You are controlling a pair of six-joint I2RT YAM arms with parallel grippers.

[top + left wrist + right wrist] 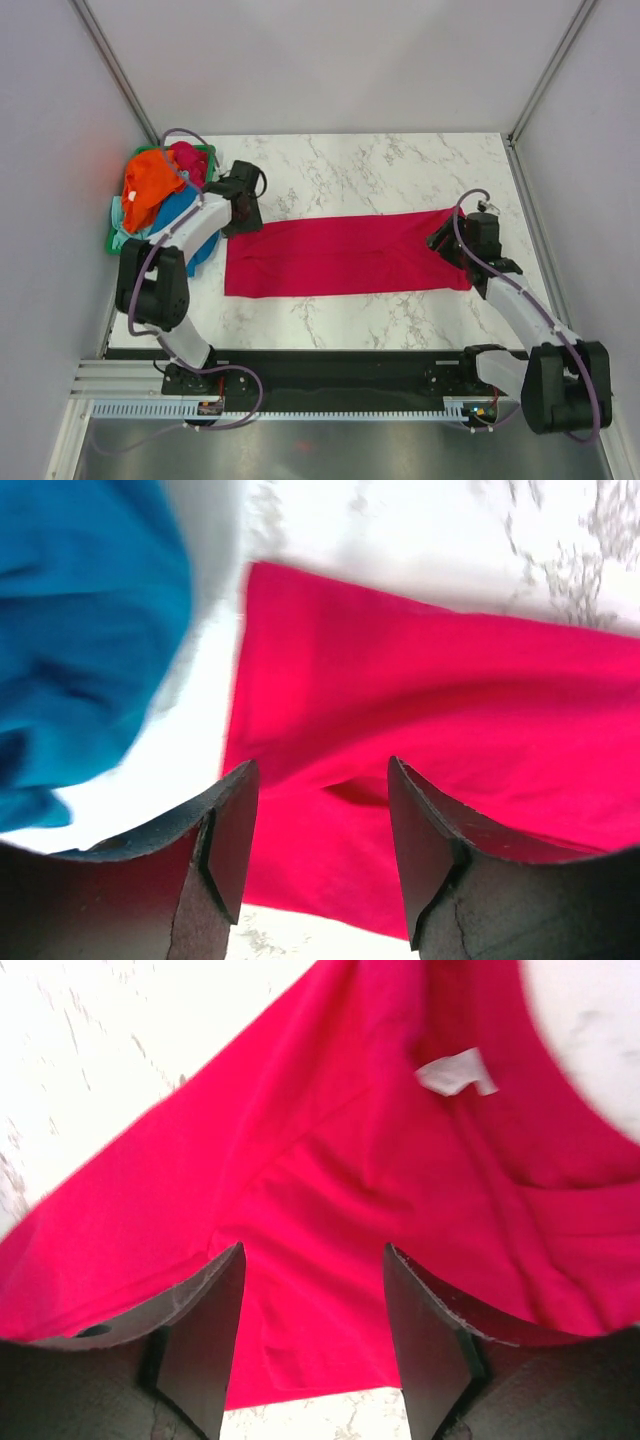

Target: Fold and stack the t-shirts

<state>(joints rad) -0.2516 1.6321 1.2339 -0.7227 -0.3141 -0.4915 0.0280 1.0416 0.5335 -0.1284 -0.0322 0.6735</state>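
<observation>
The magenta-red t-shirt (345,255) lies flat as a long band across the middle of the table (400,160), its ends reaching toward the left and right edges; treat it as light, limp cloth that sags, creases and slides over the smooth marble top, so it carries no shape of its own; in my judgement you take it best by pinching the layers at an end corner, one gripper per end, keeping the band taut between them; the left gripper (318,815) hovers over the left end with jaws apart and nothing between them, and the right gripper (312,1305) does likewise over the right end; the top view alone gives you the whole outline and the pile of orange t-shirt (150,185) and mint t-shirt (118,225) in the green basket (205,150) at the far left corner; the left wrist view also shows the blue t-shirt (80,630) just beside the band's end; the right wrist view alone reveals the white neck label (455,1072) and seams.
</observation>
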